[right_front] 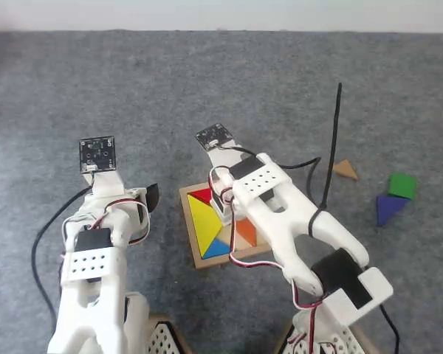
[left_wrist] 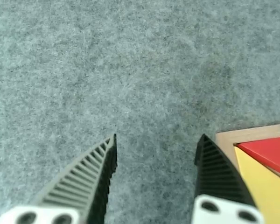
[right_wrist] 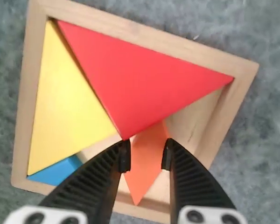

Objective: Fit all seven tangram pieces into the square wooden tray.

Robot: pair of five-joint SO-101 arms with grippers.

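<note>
Right pincer (right_wrist: 144, 156) is narrow, clamped across the orange piece (right_wrist: 147, 173) inside the wooden tray (right_wrist: 144, 35). The piece sits beside the red triangle (right_wrist: 140, 88), with the yellow triangle (right_wrist: 65, 116) and blue piece (right_wrist: 60, 170) also in. It looks light, stiff, thin and slick-painted, best held across its short width on the flat edges. Its long axis runs from the red-yellow meeting point toward the rim, sharp tip rimward. Left pincer (left_wrist: 156, 144) is wide open over bare table (left_wrist: 130, 70) by a tray corner. Green square (right_front: 402, 184) and purple triangle (right_front: 389, 208) lie touching, tan triangle (right_front: 345, 169) a bit apart.
</note>
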